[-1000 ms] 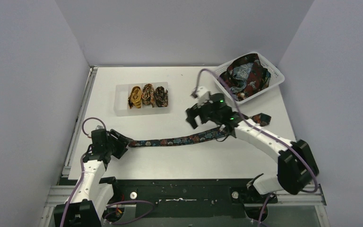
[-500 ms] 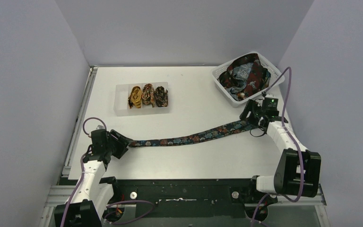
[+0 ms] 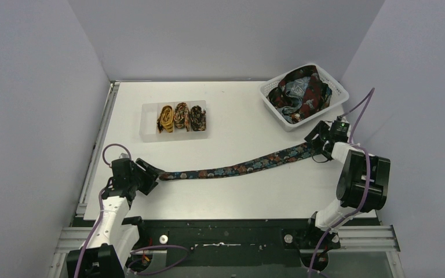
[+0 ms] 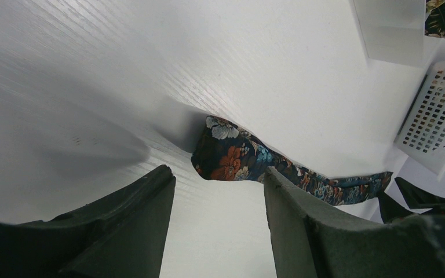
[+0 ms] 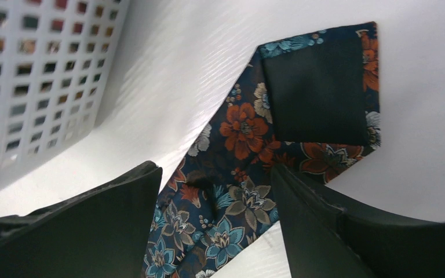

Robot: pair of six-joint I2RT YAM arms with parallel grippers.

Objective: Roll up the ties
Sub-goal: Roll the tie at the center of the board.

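The left pincer [image 4: 217, 174], released, sits at the narrow end and the right pincer [image 5: 217, 168], also released, at the wide end of the dark floral tie [image 3: 237, 168], stretched flat across the counter [image 3: 237, 124], near the white basket [image 3: 339, 92].

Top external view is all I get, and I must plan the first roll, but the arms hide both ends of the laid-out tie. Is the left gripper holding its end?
Observer: No. The left gripper is open; the tie has its narrow end lying on the table just ahead of the fingertips, ungripped.
Operator: And the right one?
Observer: The right gripper is open too, with the wide part of the tie running between its fingers.
Operator: Is that end flat?
Observer: Yes: a plain dark patch covers the tip, the lining on the tie's back side.
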